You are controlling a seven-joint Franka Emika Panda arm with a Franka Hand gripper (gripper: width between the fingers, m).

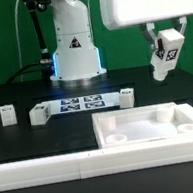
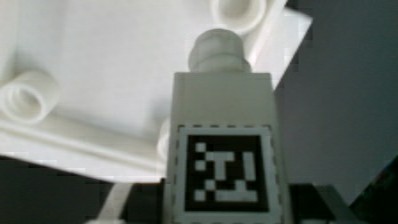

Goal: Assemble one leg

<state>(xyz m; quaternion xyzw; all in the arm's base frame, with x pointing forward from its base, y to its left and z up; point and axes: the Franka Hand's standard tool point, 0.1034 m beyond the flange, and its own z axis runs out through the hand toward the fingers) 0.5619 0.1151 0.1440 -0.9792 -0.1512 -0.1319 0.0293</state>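
My gripper is shut on a white leg with a black-and-white tag and holds it tilted in the air at the exterior view's upper right. The leg hangs above the far right part of the large white square panel. In the wrist view the held leg fills the middle, its tag facing the camera and its round peg pointing at the panel. A round socket shows on the panel, and another near the peg's end.
Four more white legs stand on the black table: three at the exterior view's left, one behind the panel. The marker board lies between them. The robot base stands at the back. A white rail runs along the front.
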